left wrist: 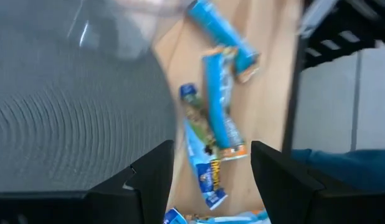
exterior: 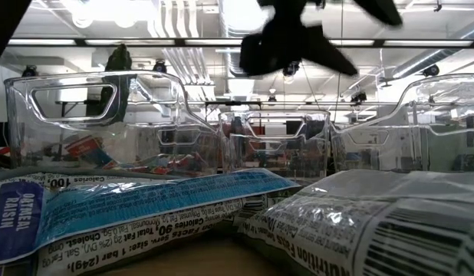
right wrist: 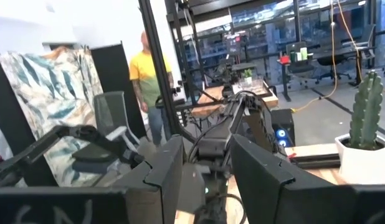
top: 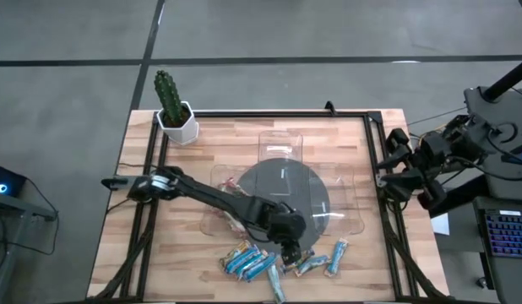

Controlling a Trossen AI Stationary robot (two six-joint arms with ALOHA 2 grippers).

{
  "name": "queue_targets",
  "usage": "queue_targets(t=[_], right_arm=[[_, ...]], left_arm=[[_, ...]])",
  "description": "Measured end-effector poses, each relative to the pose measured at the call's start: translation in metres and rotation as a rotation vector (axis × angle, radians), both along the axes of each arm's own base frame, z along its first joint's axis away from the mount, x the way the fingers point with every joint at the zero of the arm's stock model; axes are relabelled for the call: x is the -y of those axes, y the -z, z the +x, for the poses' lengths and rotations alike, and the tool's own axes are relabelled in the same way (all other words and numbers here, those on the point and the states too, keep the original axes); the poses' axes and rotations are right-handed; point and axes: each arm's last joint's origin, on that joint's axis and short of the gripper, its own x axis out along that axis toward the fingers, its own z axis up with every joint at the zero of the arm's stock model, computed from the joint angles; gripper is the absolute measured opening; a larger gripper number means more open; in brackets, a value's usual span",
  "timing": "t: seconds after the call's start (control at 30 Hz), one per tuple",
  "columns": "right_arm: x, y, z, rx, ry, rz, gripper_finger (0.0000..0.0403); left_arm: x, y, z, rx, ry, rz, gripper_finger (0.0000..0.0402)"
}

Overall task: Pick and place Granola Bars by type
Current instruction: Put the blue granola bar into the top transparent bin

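Several blue-wrapped Granola Bars (top: 248,262) lie flat near the table's front edge, with more to their right (top: 337,256). In the left wrist view, blue bars (left wrist: 211,134) lie on the wood in line with the gap between my fingers. My left gripper (top: 290,250) (left wrist: 211,183) hangs open just above them, slanting down, by the grey disc's near edge. In the low view a blue bar (exterior: 145,201) and a silvery one (exterior: 375,222) fill the foreground. My right gripper (top: 384,165) (right wrist: 208,163) waits open at the table's right edge, pointing level across the table.
Clear plastic trays (top: 282,145) (exterior: 106,115) stand around a grey disc (top: 290,187); the left one holds reddish wrappers (top: 234,218). A cactus in a white pot (top: 173,110) stands at the back left corner. A black frame rims the table. A person (right wrist: 149,84) stands beyond the table.
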Motion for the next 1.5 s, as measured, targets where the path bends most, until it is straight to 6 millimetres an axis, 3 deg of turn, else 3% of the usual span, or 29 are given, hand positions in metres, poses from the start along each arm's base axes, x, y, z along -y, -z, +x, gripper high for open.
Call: queue_targets(t=[0.23, 0.83, 1.5], right_arm=[[0.0, 0.002, 0.0, -0.019, 0.005, -0.015, 0.0127], [0.002, 0.008, 0.001, -0.062, 0.083, -0.049, 0.0127], [0.003, 0.007, 0.001, -0.067, 0.107, -0.021, 0.0127]], left_arm=[[0.014, 0.031, 0.014, -0.013, 0.012, -0.091, 0.0195], [0.035, 0.061, 0.015, -0.078, -0.055, -0.119, 0.0195], [0.042, 0.059, 0.02, -0.019, -0.088, -0.127, 0.0192]])
